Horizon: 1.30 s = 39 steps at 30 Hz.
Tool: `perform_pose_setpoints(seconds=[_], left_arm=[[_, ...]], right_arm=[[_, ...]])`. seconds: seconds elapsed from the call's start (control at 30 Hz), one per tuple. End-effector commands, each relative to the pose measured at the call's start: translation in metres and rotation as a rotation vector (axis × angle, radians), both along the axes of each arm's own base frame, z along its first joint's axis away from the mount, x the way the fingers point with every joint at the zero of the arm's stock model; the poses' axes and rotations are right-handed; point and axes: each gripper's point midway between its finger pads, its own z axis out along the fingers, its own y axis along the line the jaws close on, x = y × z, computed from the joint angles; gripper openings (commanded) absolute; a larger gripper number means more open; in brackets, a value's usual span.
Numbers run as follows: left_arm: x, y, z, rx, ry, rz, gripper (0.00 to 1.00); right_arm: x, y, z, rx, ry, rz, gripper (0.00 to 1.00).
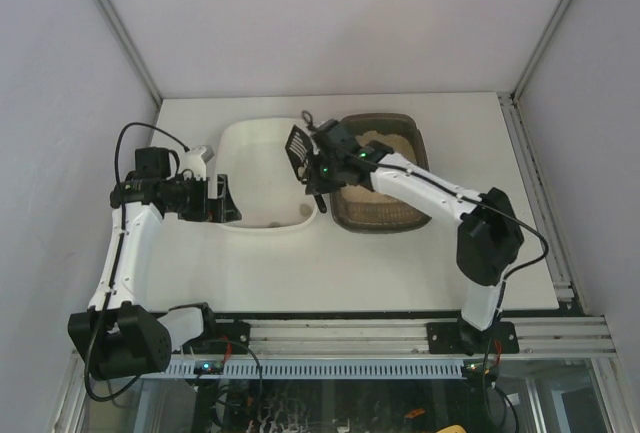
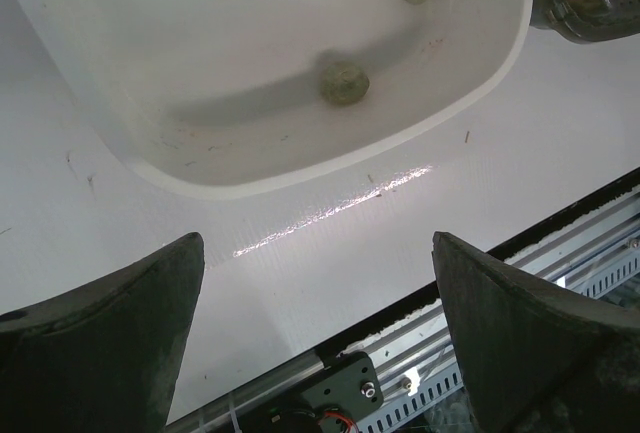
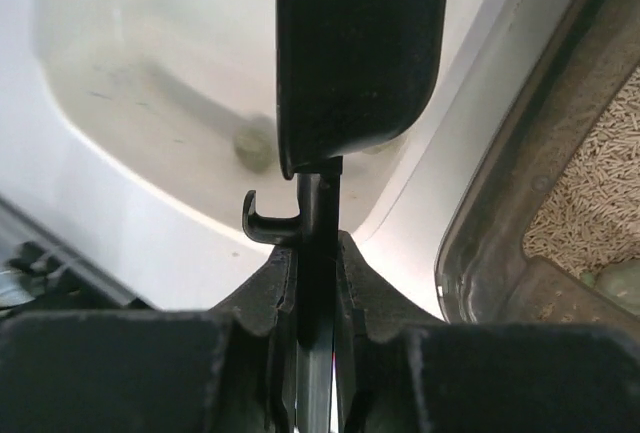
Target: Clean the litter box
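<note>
Top view, litter box: the litter box (image 1: 378,223) sits on the white table (image 1: 400,273), just right of centre, with beige litter (image 1: 385,138) showing at its far end; the right arm crosses over it.
Top view, white tray: the white tray (image 1: 250,148) lies just left of the litter box, their long sides nearly touching.
Top view, right tool: the right gripper (image 1: 320,151) hangs over the strip between the two trays, clamped on a black slotted scoop (image 1: 297,145) whose head lies over the white tray's right rim.
Top view, left tool: the left gripper (image 1: 228,201) is at the white tray's near left edge; whether it touches the rim cannot be told here.

Left wrist view, left tool: both dark fingers (image 2: 100,323) stand wide apart with nothing between them, above bare table.
Left wrist view, white tray: two greenish-grey clumps (image 2: 343,81) lie on its floor, apart from each other.
Left wrist view, litter box: only a dark corner (image 2: 590,3) shows at the top right, beside the tray's corner.
Left wrist view, edge: a metal rail (image 2: 420,363) runs along the table's near side.

Right wrist view, right tool: the jaws are pressed tight on the scoop's thin handle (image 3: 318,243); its head rises upright ahead.
Right wrist view, litter box: at the right, its brown wall (image 3: 500,203) holds pellet litter.
Right wrist view, white tray: at the left, with one clump beside the scoop head.
</note>
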Motion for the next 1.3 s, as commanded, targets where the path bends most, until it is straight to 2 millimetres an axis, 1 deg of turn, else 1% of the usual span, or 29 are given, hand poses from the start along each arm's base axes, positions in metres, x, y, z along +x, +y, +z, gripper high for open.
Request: perform_pose_setpoints(seconds=[0.0, 0.13, 0.2, 0.37, 0.5, 0.57, 0.63, 0.7, 0.77, 0.8, 0.87, 0.9, 0.97, 1.0, 1.07, 1.13, 1.17, 1.27], left_arm=[[0.002, 0.000, 0.010, -0.003, -0.056, -0.010, 1.00], [0.002, 0.002, 0.007, 0.007, -0.054, 0.001, 1.00], [0.002, 0.003, 0.007, 0.007, -0.055, 0.003, 1.00], [0.003, 0.003, 0.006, 0.005, -0.060, 0.009, 1.00], [0.007, 0.007, 0.006, 0.021, -0.064, 0.035, 1.00], [0.010, 0.013, 0.007, 0.048, -0.072, 0.080, 1.00], [0.013, 0.015, 0.014, 0.049, -0.095, 0.106, 1.00], [0.014, 0.012, 0.026, 0.027, -0.124, 0.113, 1.00], [0.021, 0.009, 0.042, -0.003, -0.156, 0.140, 1.00], [0.024, 0.006, 0.052, -0.016, -0.173, 0.130, 1.00], [0.035, 0.000, 0.069, -0.023, -0.192, 0.114, 1.00], [0.043, -0.002, 0.081, -0.015, -0.209, 0.105, 1.00], [0.055, -0.009, 0.087, -0.019, -0.194, 0.083, 1.00], [0.060, -0.013, 0.088, -0.036, -0.183, 0.075, 1.00], [0.071, -0.022, 0.085, -0.083, -0.143, 0.060, 1.00], [0.075, -0.029, 0.081, -0.124, -0.112, 0.049, 1.00], [0.077, -0.031, 0.079, -0.138, -0.103, 0.047, 1.00], [0.078, -0.033, 0.071, -0.151, -0.086, 0.045, 1.00]], right_arm=[[0.012, -0.012, -0.006, -0.328, -0.184, 0.021, 0.00], [0.019, -0.010, -0.005, -0.502, -0.307, 0.026, 0.00], [0.020, -0.008, -0.004, -0.559, -0.352, 0.034, 0.00], [0.022, -0.005, 0.000, -0.630, -0.426, 0.050, 0.00], [0.019, 0.005, 0.005, -0.672, -0.503, 0.082, 0.00], [0.021, 0.005, 0.012, -0.697, -0.541, 0.061, 0.00], [0.024, -0.003, 0.026, -0.726, -0.583, -0.028, 0.00], [0.025, -0.016, 0.045, -0.708, -0.590, -0.140, 0.00], [0.021, -0.041, 0.062, -0.703, -0.583, -0.291, 0.00], [0.015, -0.054, 0.067, -0.718, -0.550, -0.310, 0.00], [0.004, -0.078, 0.067, -0.727, -0.446, -0.378, 0.00], [-0.003, -0.094, 0.065, -0.757, -0.389, -0.419, 0.00], [-0.017, -0.127, 0.060, -0.836, -0.297, -0.535, 0.00], [-0.021, -0.136, 0.057, -0.863, -0.257, -0.543, 0.00], [-0.038, -0.150, 0.036, -0.859, -0.113, -0.549, 0.00], [-0.049, -0.168, 0.021, -0.853, 0.004, -0.592, 0.00], [-0.050, -0.180, 0.014, -0.868, 0.054, -0.615, 0.00], [-0.049, -0.200, 0.007, -0.867, 0.131, -0.675, 0.00]])
